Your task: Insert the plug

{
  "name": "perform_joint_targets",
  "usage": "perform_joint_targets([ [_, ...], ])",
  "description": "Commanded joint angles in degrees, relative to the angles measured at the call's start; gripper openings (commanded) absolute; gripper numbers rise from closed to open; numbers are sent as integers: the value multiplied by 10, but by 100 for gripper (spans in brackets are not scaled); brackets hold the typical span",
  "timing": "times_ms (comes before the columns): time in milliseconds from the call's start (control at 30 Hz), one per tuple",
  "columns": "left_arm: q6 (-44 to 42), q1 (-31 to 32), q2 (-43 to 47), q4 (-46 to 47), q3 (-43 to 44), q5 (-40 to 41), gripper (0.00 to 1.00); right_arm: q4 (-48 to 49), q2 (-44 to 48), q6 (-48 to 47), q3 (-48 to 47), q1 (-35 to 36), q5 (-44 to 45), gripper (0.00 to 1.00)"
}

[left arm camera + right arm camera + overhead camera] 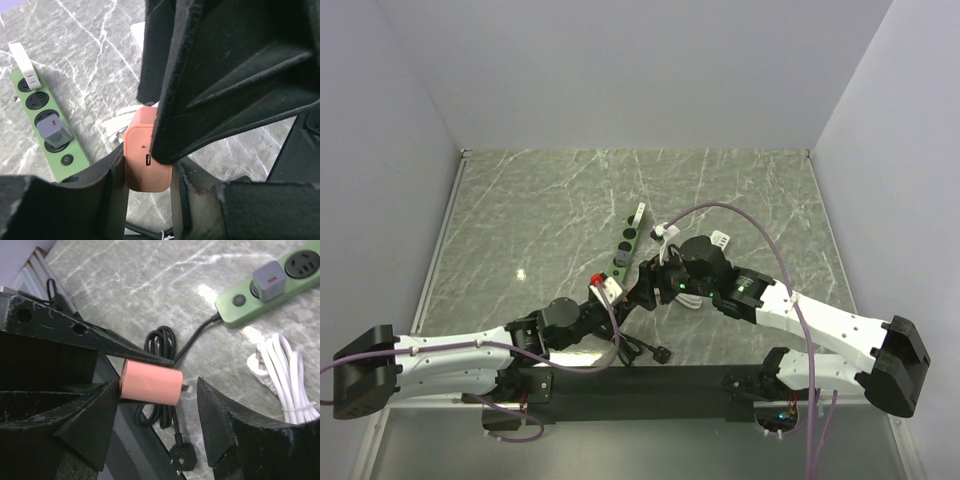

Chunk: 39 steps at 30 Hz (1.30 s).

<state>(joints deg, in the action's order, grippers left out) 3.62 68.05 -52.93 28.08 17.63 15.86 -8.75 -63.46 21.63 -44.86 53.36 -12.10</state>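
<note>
A salmon-pink plug adapter (145, 162) sits between the two fingers of my left gripper (147, 170), which is shut on it and holds it above the table. In the right wrist view the adapter (150, 382) lies sideways with its prongs pointing right. My right gripper (157, 392) is open around it: the left finger (95, 412) touches it and the right finger (220, 425) stands apart. The green power strip (55, 145) lies to the left with a grey adapter (54, 131) plugged in. From above, both grippers meet just below the strip (625, 250).
A white plug (25, 65) sits at the strip's far end. A coiled white cable (285, 375) lies near the strip's switch end. The strip's black cord (160, 375) is coiled by the near edge and ends in a black plug (182, 460).
</note>
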Motion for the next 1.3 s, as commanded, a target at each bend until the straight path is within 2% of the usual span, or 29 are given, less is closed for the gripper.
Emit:
perform_joint_targets([
  [0, -9, -1, 19, 55, 0, -6, 1, 38, -8, 1, 6, 2, -43, 69],
  [33, -11, -1, 21, 57, 0, -7, 1, 43, -15, 2, 6, 2, -52, 62],
  [200, -15, -1, 29, 72, -14, -11, 1, 60, -47, 5, 4, -4, -93, 40],
  [233, -15, 0, 31, 77, -15, -10, 1, 63, -59, 7, 4, -6, -97, 29],
  [300, -14, -1, 39, 83, -23, 0, 1, 71, -68, 10, 9, -13, -109, 16],
  [333, -15, -1, 41, 91, -27, 1, 1, 76, -73, 17, 12, -16, -114, 4],
  [367, -14, -1, 49, 97, -31, 7, 1, 80, -74, 18, 15, -19, -116, 0],
  [433, -12, 0, 59, 113, -44, 18, 3, 87, -71, 30, 25, -27, -119, 0],
  [467, -11, 0, 69, 117, -49, 22, 9, 86, -69, 34, 30, -32, -122, 0],
  [500, -11, -1, 73, 121, -55, 25, 25, 114, -67, 39, 39, -36, -125, 0],
  [600, -10, 0, 87, 132, -65, 25, 54, 139, -55, 56, 56, -55, -136, 0],
  [700, -11, 0, 95, 142, -72, 21, 62, 168, -44, 75, 71, -74, -160, 0],
  [1033, -15, -1, 99, 185, -93, -40, 64, 254, -4, 144, 96, -103, -206, 0],
  [1267, -16, -1, 114, 189, -100, -50, 64, 298, 30, 181, 96, -109, -224, 0],
])
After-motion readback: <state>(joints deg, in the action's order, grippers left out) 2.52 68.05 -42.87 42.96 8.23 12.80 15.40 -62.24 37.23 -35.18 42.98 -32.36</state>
